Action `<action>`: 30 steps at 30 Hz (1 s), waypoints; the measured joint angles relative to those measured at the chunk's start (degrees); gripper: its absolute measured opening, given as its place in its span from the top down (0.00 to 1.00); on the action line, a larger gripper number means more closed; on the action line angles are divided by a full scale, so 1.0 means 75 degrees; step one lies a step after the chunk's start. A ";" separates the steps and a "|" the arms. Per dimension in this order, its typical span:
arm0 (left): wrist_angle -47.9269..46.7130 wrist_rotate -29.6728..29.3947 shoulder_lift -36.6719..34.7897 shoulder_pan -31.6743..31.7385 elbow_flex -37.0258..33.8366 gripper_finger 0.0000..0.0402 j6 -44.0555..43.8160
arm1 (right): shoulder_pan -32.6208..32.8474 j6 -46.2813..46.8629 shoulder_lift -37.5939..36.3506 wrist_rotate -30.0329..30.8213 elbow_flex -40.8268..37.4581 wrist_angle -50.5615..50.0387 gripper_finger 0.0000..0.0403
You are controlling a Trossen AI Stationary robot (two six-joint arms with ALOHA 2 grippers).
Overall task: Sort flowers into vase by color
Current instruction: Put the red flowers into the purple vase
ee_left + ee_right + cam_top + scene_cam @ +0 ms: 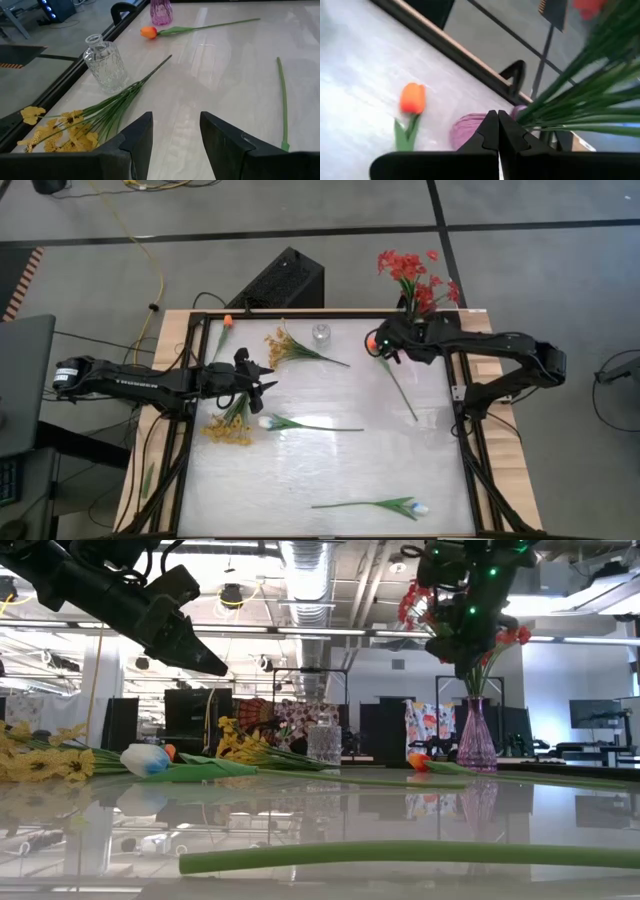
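Red flowers (pixel 415 275) stand in a purple vase (pixel 476 740) at the table's far right corner. My right gripper (pixel 497 131) is shut with nothing between its fingers; it hovers over the vase beside the green stems (pixel 580 100). An orange tulip (pixel 372 340) lies on the table just beside the vase. My left gripper (pixel 175 145) hangs open above the table's left part, touching nothing. It points toward a yellow spray (pixel 65 127) and a clear glass vase (pixel 105 62). My right gripper is shut on nothing, close beside the red flowers' stems above the purple vase (pixel 470 131). I cannot tell whether it touches the stems.
A second yellow spray (pixel 230 425) and a white tulip (pixel 268 421) lie at the left. Another white tulip (pixel 412 507) lies near the front edge, and another orange tulip (pixel 228 322) lies at the far left corner. A black box (pixel 285 280) stands beyond the far edge.
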 joint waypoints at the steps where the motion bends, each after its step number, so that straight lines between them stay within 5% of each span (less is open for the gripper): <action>1: 0.0000 0.0000 -0.0001 0.0000 0.0000 0.62 -0.0002 | 0.0058 -0.0108 -0.0055 -0.0048 0.0005 0.0069 0.95; 5: 0.0000 0.0000 0.0000 0.0000 0.0001 0.62 0.0003 | 0.0243 -0.0585 -0.0433 -0.0280 0.0364 0.0131 0.95; 13: 0.0003 -0.0006 0.0000 0.0000 0.0002 0.62 0.0005 | 0.0208 -0.1469 -0.1531 0.0965 0.0944 0.0746 0.95; 19: 0.0016 -0.0009 0.0000 0.0000 0.0000 0.62 0.0056 | -0.0510 -0.2715 -0.1914 -0.1038 0.0944 0.1152 0.95; 30: -0.0035 -0.0002 -0.0002 0.0000 0.0000 0.62 0.0024 | -0.2009 -0.4249 -0.2673 -0.2930 0.0944 0.1484 0.95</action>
